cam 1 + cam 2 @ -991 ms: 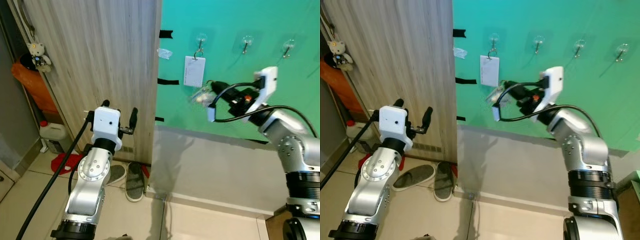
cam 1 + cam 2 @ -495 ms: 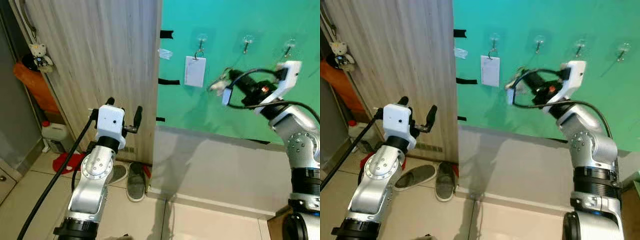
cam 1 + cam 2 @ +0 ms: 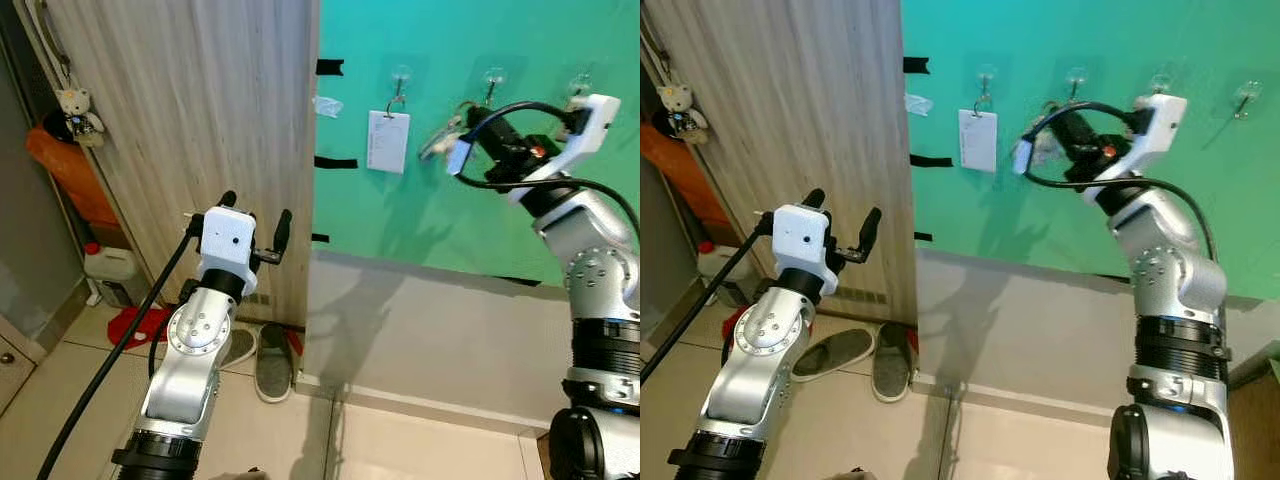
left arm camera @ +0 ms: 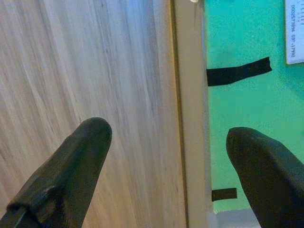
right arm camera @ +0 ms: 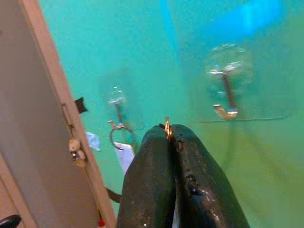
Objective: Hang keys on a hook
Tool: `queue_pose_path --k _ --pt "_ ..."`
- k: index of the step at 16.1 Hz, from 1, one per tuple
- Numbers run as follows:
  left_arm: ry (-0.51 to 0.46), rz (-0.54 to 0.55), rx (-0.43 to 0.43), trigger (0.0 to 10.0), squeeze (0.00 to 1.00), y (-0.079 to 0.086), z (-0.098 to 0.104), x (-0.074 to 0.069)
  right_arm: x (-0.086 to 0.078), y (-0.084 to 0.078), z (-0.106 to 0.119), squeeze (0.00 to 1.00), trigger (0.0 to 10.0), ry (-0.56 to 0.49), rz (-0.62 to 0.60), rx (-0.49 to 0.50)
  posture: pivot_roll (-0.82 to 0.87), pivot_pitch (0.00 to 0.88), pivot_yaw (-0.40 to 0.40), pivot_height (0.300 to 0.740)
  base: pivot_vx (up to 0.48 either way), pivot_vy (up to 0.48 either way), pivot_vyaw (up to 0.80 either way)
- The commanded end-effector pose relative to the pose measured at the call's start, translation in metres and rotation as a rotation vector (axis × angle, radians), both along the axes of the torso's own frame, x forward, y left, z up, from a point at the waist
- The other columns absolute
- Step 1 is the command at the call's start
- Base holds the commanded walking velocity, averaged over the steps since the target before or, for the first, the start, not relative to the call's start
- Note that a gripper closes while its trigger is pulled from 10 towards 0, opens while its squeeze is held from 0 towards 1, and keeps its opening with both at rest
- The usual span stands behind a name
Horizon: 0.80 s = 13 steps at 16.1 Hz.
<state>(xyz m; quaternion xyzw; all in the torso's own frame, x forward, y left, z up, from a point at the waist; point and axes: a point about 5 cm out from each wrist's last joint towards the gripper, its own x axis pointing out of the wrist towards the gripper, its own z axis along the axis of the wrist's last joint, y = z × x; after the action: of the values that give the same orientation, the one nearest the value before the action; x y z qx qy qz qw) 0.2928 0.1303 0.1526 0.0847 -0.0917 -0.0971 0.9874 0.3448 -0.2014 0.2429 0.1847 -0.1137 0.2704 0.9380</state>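
My right gripper is raised against the green wall, shut on a bunch of keys that hangs from its tips. In the right wrist view its fingertips pinch a small gold key ring, just below and beside a clear bare hook. That hook is the second in a row. The first hook carries a white card, and a third hook is bare. My left gripper is open, held in front of the wooden panel.
A pair of slippers lies on the tiled floor at the panel's foot. A low white ledge runs under the green wall. At the far left are an orange bag, a small plush toy and a white jug.
My right gripper has risen and swung right with the keys, from below the white card up to the second hook. The left arm has shifted slightly.
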Motion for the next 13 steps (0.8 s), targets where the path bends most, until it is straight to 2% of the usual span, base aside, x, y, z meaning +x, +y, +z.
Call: queue_pose_path --k 1,4,13 --pt "-0.004 -0.016 0.004 10.0 0.0 -0.003 0.0 0.001 -0.001 -0.001 0.006 0.0 0.0 -0.026 -0.009 0.004 0.04 0.0 -0.013 0.74 0.0 0.0 0.0" --pt "-0.003 -0.017 0.004 10.0 0.0 -0.003 0.0 0.001 0.002 -0.008 0.011 0.0 0.0 -0.039 -0.051 0.03 0.04 0.0 -0.014 0.74 0.0 0.0 0.0" --pt "-0.007 -0.035 0.012 10.0 0.0 -0.005 0.0 0.002 -0.002 -0.021 0.006 0.0 0.0 0.009 -0.031 0.175 0.03 0.0 -0.004 0.74 0.0 0.0 0.0"
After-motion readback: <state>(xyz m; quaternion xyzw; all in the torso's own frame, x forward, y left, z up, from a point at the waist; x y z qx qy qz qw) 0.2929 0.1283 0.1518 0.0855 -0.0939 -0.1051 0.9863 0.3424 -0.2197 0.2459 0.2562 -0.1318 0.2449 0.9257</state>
